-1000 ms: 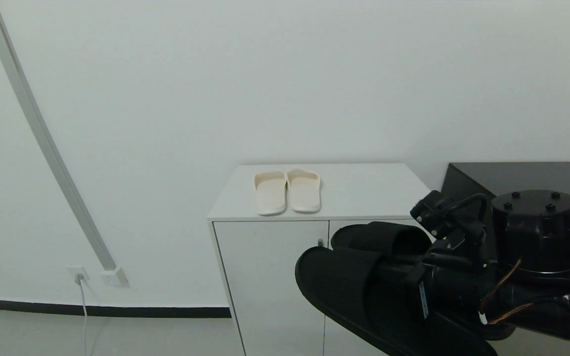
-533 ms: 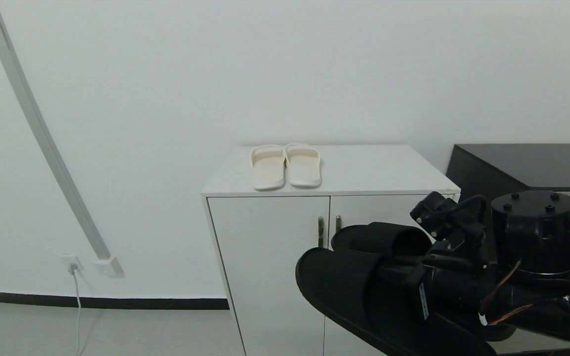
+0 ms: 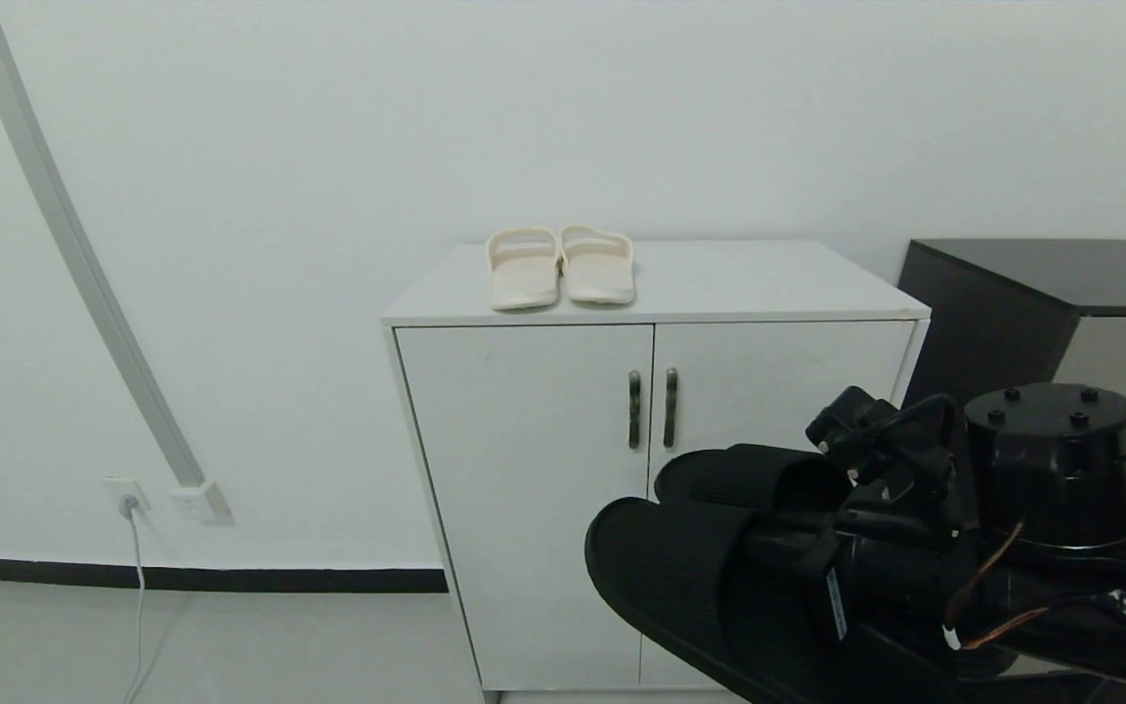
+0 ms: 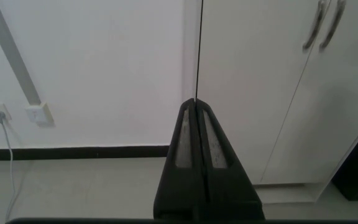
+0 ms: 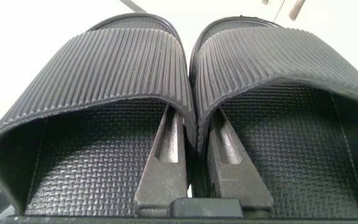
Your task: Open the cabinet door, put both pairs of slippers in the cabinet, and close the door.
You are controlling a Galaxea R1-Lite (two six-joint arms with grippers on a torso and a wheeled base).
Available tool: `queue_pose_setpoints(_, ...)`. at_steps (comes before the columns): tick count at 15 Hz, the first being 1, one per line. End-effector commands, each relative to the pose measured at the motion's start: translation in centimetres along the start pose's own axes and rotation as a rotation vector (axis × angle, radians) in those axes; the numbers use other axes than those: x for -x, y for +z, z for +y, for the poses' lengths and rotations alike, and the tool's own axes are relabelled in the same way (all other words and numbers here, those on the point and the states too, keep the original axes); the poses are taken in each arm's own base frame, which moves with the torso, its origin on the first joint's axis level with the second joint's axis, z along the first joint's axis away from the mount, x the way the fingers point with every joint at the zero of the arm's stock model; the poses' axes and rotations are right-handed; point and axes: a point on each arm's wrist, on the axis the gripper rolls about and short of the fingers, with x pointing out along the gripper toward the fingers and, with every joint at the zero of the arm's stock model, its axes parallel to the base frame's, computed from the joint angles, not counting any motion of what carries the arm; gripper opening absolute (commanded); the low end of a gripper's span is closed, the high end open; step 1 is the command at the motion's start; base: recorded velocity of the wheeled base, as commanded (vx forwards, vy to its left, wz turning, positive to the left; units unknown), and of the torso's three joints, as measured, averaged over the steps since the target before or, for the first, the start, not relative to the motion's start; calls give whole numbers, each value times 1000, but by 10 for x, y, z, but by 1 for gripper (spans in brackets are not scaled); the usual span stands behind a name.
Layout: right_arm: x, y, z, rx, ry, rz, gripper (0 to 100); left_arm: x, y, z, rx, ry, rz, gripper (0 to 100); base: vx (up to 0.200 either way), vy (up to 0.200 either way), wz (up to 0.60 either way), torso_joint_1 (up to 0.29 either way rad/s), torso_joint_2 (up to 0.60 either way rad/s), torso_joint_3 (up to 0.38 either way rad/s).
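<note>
Black slippers [image 3: 700,557] held low in front of the white cabinet [image 3: 749,284]: right fingers [image 5: 164,163] sit one inside each slipper, clamping the adjoining strap walls together. Left fingers [image 4: 188,134], pressed together on nothing, face the cabinet's left corner. Doors [image 3: 524,440] closed; cream slippers [image 3: 561,266] side by side on the cabinet top

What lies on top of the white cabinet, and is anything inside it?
A pair of cream slippers lies on the cabinet top, near its front edge. Both doors are closed, so the inside is hidden.
</note>
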Motion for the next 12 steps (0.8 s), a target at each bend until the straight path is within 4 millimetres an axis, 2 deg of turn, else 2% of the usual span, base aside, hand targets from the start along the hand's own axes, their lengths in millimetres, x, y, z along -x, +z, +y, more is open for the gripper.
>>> queue_pose_setpoints(1, -1, -1, 0, 1, 1, 7, 0, 0, 0, 0, 0, 1, 1, 0, 0, 0, 0, -144, 466, 330)
queue_pose_setpoints(9, -3, -7, 0, 1, -1, 30, 0, 0, 0, 0, 0, 1, 1, 0, 0, 0, 0, -93, 452, 351)
queue_pose_setpoints(12, -4, -7, 0, 1, 1, 32, 0, 0, 0, 0, 0, 1, 1, 0, 0, 0, 0, -31, 160, 141)
